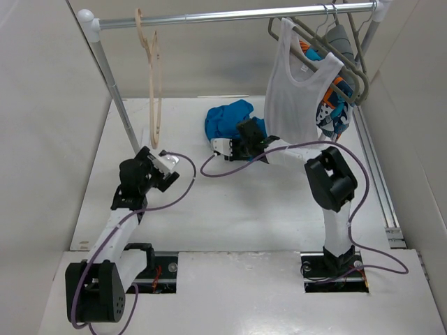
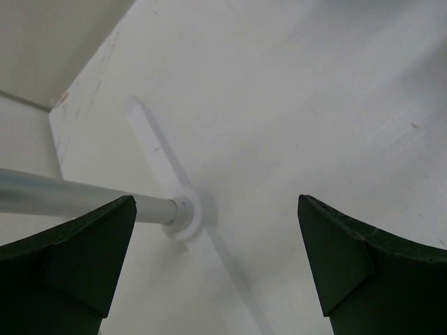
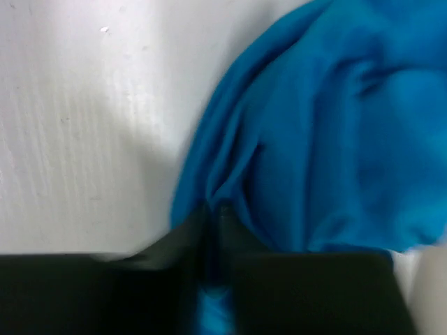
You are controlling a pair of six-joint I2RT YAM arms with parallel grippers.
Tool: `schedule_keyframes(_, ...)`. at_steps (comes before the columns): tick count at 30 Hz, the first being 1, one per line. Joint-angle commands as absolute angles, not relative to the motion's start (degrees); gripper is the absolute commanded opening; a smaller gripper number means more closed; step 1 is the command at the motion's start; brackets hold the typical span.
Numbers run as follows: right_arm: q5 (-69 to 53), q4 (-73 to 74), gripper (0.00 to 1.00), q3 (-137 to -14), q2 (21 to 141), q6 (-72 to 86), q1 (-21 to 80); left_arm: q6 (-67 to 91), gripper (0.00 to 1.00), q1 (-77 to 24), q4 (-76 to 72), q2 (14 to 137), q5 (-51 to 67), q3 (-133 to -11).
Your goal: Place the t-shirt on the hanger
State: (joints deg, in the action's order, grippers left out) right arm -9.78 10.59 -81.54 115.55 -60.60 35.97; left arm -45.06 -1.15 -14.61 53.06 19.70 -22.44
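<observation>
The bright blue t-shirt (image 1: 227, 120) lies crumpled on the table at the back centre, and fills much of the right side of the right wrist view (image 3: 328, 132). My right gripper (image 1: 246, 132) is at its near edge; in the right wrist view it (image 3: 213, 213) is shut on a fold of the blue fabric. The pale beige wooden hanger (image 1: 152, 91) hangs from the rail (image 1: 230, 15) at the left. My left gripper (image 1: 162, 166) is open and empty, below the hanger near the rack's left post; its jaws stand wide apart around bare table (image 2: 216, 237).
A white tank top (image 1: 297, 84) hangs on a grey hanger (image 1: 342, 59) at the right of the rail, with a patterned orange-teal garment (image 1: 335, 105) behind it. The rack's left post (image 1: 115, 91) and its foot (image 2: 183, 215) stand close to my left gripper. White walls enclose the table.
</observation>
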Motion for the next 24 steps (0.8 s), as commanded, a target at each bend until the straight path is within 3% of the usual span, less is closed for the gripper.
schedule_keyframes(1, -14.67, 15.38, 0.05, -85.16, 118.56, -61.52, 35.33, -38.83, 1.0, -1.23, -12.35, 53.96, 14.4, -30.22)
schedule_keyframes(2, -15.29, 16.08, 0.0, -85.95, 118.56, -62.13, 35.33, -38.85, 1.0, -1.23, -10.83, 53.96, 17.55, -31.97)
schedule_keyframes(5, -18.8, 19.5, 0.0, -84.74, 116.82, -67.73, 37.08, -37.36, 1.0, -1.23, -7.57, 53.96, 22.92, -32.7)
schedule_keyframes(8, -21.17, 20.13, 0.0, -76.69, 105.94, -74.42, 42.17, -37.35, 1.0, -1.23, -6.95, 53.96, 29.95, -32.7)
schedule_keyframes(13, -19.79, 26.53, 0.0, -69.44, 86.77, -77.95, 47.46, -57.06, 1.0, -1.23, 3.41, 56.16, 45.57, -34.01)
schedule_keyframes(17, -18.12, 35.65, 0.0, -68.73, 78.14, -79.63, 47.46, -62.84, 1.0, -3.6, 9.84, 60.63, 46.77, -37.08)
schedule_keyframes(18, -17.5, 36.99, 0.39, -69.43, 77.53, -79.63, 47.46, -61.8, 1.0, -4.39, 10.54, 63.43, 46.06, -38.05)
schedule_keyframes(19, -16.88, 38.05, 0.65, -69.43, 77.52, -79.11, 47.46, -61.79, 1.0, -5.09, 10.55, 64.76, 45.45, -39.01)
schedule_keyframes(20, -15.31, 38.67, 0.99, -68.39, 77.52, -77.71, 47.46, -61.18, 1.0, -6.84, 11.24, 66.6, 44.83, -40.85)
schedule_keyframes(24, -16.6, 32.2, 1.0, -64.52, 76.21, -74.02, 44.04, -62.31, 1.0, -13.17, 11.25, 68.03, 40.79, -42.28)
